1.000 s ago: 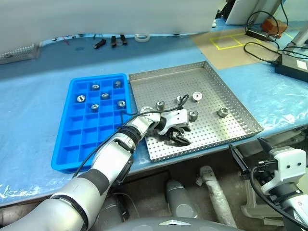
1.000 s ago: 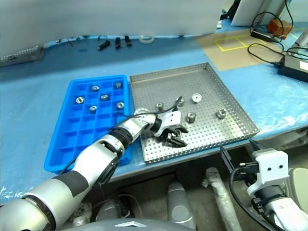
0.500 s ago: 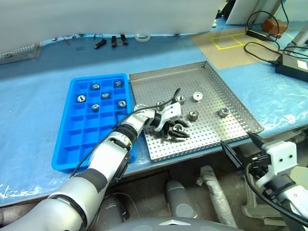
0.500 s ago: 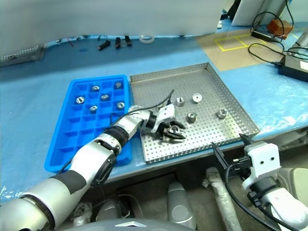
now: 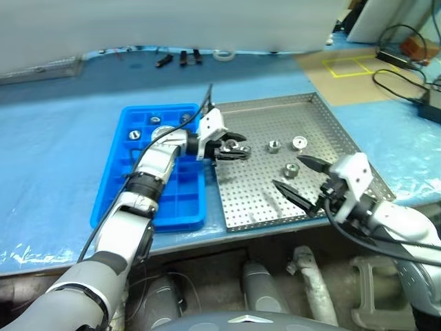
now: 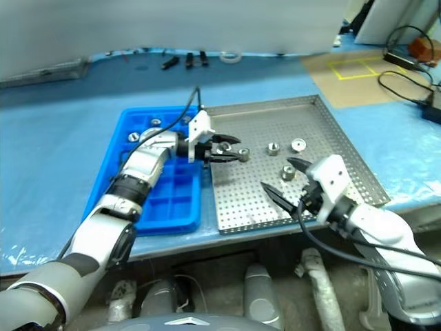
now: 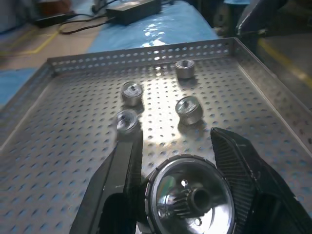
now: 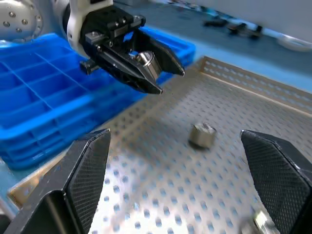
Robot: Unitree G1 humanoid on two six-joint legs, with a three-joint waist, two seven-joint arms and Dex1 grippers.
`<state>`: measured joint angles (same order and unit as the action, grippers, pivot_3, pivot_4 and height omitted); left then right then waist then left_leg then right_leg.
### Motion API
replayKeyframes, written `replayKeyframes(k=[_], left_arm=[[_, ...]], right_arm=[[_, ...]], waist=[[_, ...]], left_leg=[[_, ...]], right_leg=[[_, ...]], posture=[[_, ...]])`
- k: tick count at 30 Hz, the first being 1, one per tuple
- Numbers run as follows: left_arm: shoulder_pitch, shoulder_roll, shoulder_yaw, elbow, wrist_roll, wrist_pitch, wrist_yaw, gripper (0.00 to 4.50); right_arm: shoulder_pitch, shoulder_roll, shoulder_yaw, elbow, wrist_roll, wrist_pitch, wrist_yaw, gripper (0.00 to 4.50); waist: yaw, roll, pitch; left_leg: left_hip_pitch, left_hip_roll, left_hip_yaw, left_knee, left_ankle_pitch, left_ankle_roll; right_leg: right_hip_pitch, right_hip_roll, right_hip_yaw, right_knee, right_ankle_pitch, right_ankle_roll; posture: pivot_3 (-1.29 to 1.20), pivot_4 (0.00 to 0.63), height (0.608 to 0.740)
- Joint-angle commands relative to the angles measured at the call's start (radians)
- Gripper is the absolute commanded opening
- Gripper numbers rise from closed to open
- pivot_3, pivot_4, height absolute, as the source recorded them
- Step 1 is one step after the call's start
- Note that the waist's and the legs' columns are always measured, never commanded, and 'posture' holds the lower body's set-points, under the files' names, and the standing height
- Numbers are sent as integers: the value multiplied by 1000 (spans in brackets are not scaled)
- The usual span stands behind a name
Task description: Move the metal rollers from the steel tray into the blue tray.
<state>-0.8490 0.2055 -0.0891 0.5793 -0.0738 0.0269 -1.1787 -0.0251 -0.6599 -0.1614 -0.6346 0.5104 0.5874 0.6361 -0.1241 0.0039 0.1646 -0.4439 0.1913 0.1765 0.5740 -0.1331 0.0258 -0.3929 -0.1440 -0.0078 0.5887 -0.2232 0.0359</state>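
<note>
The left gripper (image 5: pixel 234 149) is closed on 1 metal roller (image 7: pixel 191 203); in the left wrist view the silvery ring with its dark centre hole sits tight between the 2 black fingers (image 7: pixel 116 190). In the head views this gripper hangs above the steel tray (image 5: pixel 344 141), near the tray's left edge and just beside the blue tray (image 5: pixel 109 200), and the held roller is lifted clear of the perforated floor. The right gripper (image 5: pixel 300 178) has its 2 fingers spread wide apart and holds nothing; it hovers over the near right part of the steel tray, with its fingers pointing toward the left gripper. In the right wrist view its 2 black fingers (image 8: pixel 83 171) stand far from each other, and between them 1 loose roller (image 8: pixel 202 134) lies on the tray floor, with the left gripper and its roller further behind. On the steel tray, loose rollers lie apart from each other in the middle area: 1 (image 5: pixel 273 146), another (image 5: pixel 298 143) near it to the right, and 1 more (image 5: pixel 290 169) closer to the right gripper. The blue tray lies touching the left side of the steel tray, and in its far compartments some rollers already rest, for example 1 (image 5: pixel 135 135) and another (image 5: pixel 156 120) behind it. Both trays stand on a pale blue table sheet (image 5: pixel 48 138).
</note>
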Motion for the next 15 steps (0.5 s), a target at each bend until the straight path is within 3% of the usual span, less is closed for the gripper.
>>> replayKeyframes(k=[1, 7, 10, 15], left_arm=[[94, 54, 42, -202, -28, 96, 105, 1854], [266, 124, 111, -470, -60, 248, 280, 1854], [322, 148, 147, -544, -64, 289, 360, 1854], [317, 138, 171, -476, -11, 255, 547, 1854]], right_arm=[[-147, 15, 100, 113, -20, -53, 71, 4500], [-341, 67, 222, 313, -60, -134, 188, 4500], [-400, 100, 260, 380, -76, -165, 226, 4500], [-448, 140, 295, 448, -103, -202, 262, 4500]], waist=[[44, 0, 0], [203, 1, 0], [248, 1, 0], [283, 1, 0]], left_leg=[[0, 1, 0, -1, 1, 0], [-4, 7, 2, -3, 4, -2], [-7, 7, 3, -3, 5, -3], [-9, 7, 0, -3, 7, -11]], right_leg=[[-1, 0, 0, 0, 0, 0], [-5, 2, -4, 3, 0, -1], [-6, 1, -8, 3, -1, -2], [-7, 2, -13, 9, -1, -2]], posture=[[-34, 150, 740], [132, 150, 740], [200, 150, 740], [234, 150, 740]])
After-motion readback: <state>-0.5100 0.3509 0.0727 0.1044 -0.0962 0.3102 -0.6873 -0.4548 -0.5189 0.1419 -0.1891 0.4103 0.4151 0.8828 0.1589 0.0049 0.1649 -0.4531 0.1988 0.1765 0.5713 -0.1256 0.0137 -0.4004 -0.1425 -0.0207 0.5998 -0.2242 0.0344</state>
